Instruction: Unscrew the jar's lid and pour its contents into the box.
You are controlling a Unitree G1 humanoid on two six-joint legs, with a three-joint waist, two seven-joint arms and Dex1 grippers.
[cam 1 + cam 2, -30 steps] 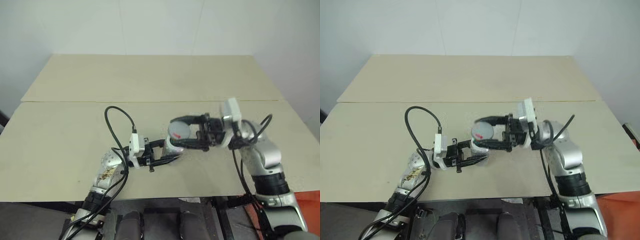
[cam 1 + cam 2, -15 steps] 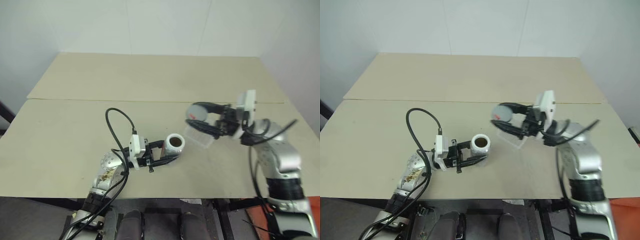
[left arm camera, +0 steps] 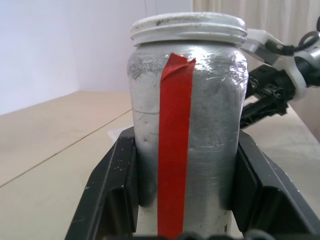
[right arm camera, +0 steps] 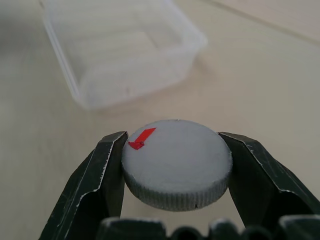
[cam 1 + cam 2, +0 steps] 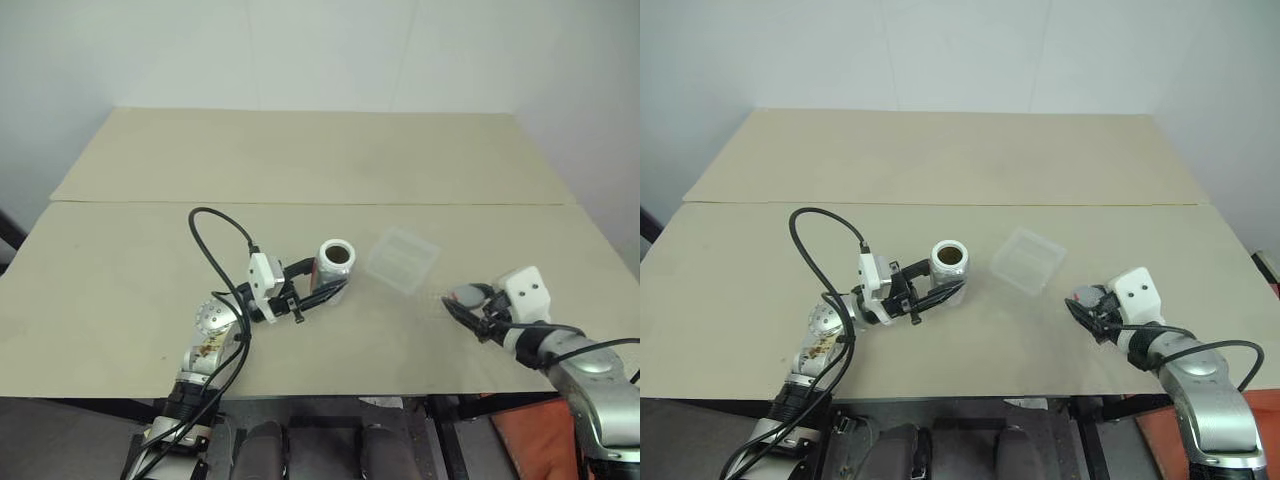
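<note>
Jar [image 5: 334, 263] stands open in our left gripper [image 5: 322, 287], just left of the box [image 5: 402, 258] on the counter [image 5: 120, 270]. Our right gripper [image 4: 172, 192] clamps the lid [image 4: 176, 161]. Tipping too early could, we judge, spill the contents short of the box.

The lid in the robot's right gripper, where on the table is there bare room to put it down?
The table is bare right under the right gripper holding the lid, on the box's right. The far half behind the box and the left side past the left gripper are bare too. It is crowded between the jar and box.
</note>
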